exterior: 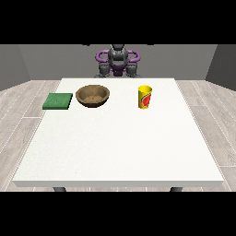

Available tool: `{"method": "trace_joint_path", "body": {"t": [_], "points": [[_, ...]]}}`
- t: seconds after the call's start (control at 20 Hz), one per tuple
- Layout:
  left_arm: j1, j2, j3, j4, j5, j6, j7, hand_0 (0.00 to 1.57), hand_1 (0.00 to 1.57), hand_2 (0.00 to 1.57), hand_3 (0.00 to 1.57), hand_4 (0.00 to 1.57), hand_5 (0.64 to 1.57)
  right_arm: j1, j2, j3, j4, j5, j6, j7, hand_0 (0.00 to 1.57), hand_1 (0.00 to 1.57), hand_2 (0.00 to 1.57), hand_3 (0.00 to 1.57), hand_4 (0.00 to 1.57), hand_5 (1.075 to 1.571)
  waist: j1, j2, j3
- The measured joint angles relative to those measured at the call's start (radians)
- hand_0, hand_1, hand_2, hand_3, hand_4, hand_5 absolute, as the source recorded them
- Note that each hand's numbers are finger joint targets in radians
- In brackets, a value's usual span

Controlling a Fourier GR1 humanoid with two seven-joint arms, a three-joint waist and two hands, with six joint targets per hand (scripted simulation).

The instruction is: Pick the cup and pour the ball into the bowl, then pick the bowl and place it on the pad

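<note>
White table (115, 147) on grey plank floor (216, 133)

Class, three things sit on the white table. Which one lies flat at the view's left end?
The green pad, flat and square, left of the brown bowl; the yellow cup stands upright at the right.

Grey walls (27, 60), wood-plank floor (18, 120)

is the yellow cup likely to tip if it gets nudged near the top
Probably. The yellow cup stands upright and is taller than wide, so a push near its rim could topple it. Its round wall suggests it would then roll across the table.
</note>
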Motion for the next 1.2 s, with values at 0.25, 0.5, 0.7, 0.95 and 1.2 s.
{"method": "trace_joint_path", "body": {"t": [0.25, 0.5, 0.7, 0.95, 1.2], "points": [[-0.106, 0.02, 0.02, -0.006, -0.013, -0.006, -0.044, 0.0, 0.0, 0.0, 0.0, 0.0, 1.512, -0.177, 0.001, 0.029, 0.006, 0.073, -0.042, 0.038, 0.0, 0.0, 0.0, 0.0, 0.0, 1.57, -0.039, 0.175, 0.0003], [-0.243, 0.069, 0.096, 0.058, -0.03, -0.026, -0.171, 0.0, 0.0, 0.0, 0.0, 0.0, 1.506, -0.267, -0.031, -0.043, 0.004, 0.049, 0.018, -0.052, 0.0, 0.0, 0.0, 0.0, 0.0, 1.569, -0.092, 0.413, 0.001], [-0.347, 0.126, 0.142, 0.124, -0.071, -0.032, -0.255, 0.0, 0.0, 0.0, 0.0, 0.0, 1.456, -0.308, -0.041, -0.075, 0.008, 0.039, 0.055, -0.138, 0.0, 0.0, 0.0, 0.0, 0.0, 1.569, -0.13, 0.553, 0.0014], [-0.382, 0.156, 0.181, 0.274, -0.128, -0.038, -0.407, 0.0, 0.0, 0.0, 0.0, 0.0, 1.435, -0.351, -0.056, -0.112, -0.035, 0.01, 0.107, -0.124, 0.0, 0.0, 0.0, 0.0, 0.0, 1.569, -0.176, 0.625, 0.0011], [-0.315, 0.138, 0.206, 0.422, -0.156, -0.062, -0.612, 0.0, 0.0, 0.0, 0.0, 0.0, 1.399, -0.329, -0.093, -0.159, -0.101, -0.027, 0.158, -0.125, 0.0, 0.0, 0.0, 0.0, 0.0, 1.567, -0.199, 0.666, 0.0006]]}}
